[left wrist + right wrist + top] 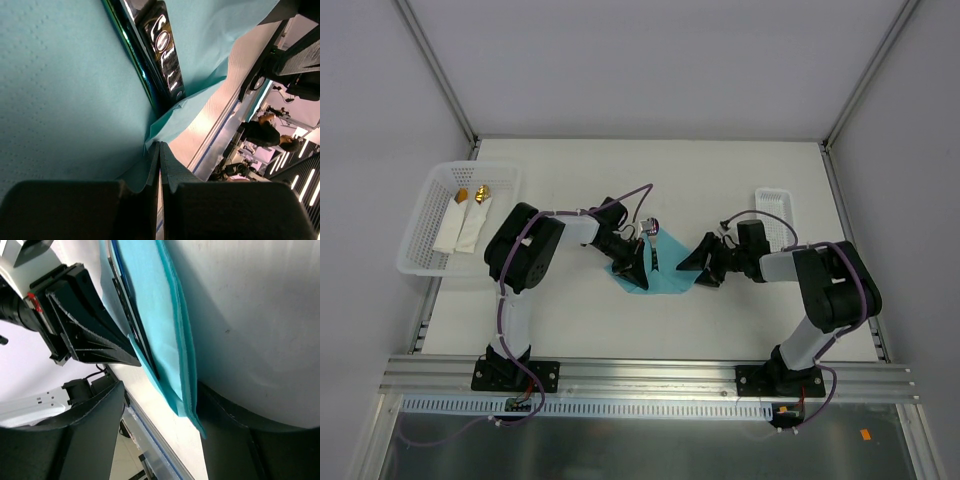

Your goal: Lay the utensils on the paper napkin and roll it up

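Tabletop point(720, 180) white; left gripper point(160, 146) closed, perhaps pinching paper napkin point(60, 90); right gripper point(688, 266) spread, empty.

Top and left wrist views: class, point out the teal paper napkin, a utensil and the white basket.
teal paper napkin point(672, 277), top view, flat right part.
utensil point(162, 45), left wrist view, engraved shiny surface.
white basket point(418, 222), top view, left wall.

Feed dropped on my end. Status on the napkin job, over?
Left gripper shut at paper napkin edge. Right gripper open, straddling its corner. Utensils lie on it. Nothing blocking.
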`<state>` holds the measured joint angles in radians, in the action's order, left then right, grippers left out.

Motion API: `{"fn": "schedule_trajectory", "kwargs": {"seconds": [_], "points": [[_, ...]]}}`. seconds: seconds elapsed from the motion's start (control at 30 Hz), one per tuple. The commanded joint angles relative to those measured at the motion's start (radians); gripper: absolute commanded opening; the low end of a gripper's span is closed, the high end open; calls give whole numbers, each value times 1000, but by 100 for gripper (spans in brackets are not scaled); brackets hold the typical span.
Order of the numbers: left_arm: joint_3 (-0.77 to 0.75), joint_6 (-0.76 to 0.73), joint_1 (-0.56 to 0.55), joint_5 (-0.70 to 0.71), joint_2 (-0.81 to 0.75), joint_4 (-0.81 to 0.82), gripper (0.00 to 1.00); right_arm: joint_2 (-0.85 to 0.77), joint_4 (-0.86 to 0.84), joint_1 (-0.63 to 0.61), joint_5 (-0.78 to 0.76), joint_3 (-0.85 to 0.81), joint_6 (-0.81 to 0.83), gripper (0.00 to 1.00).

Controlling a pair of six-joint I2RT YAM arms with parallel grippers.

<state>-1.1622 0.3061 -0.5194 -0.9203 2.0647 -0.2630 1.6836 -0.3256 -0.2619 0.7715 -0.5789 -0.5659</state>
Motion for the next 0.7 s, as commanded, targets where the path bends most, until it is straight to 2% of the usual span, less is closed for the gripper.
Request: {"fn": "schedule_trajectory", "kwargs": {"seconds": [0.0, 0.33, 0.5, 0.67], "points": [[21, 5, 15, 37, 15, 27, 0, 97, 97, -3, -130, 100, 50, 65], [21, 11, 15, 34, 17, 34, 0, 188, -4, -7, -55, 90, 87, 68], [24, 11, 15, 35, 17, 36, 0, 147, 201, -8, -150, 53, 219, 68], [32, 10, 19, 41, 5, 38, 0, 97, 285, 1, -241, 60, 216, 69]]}}
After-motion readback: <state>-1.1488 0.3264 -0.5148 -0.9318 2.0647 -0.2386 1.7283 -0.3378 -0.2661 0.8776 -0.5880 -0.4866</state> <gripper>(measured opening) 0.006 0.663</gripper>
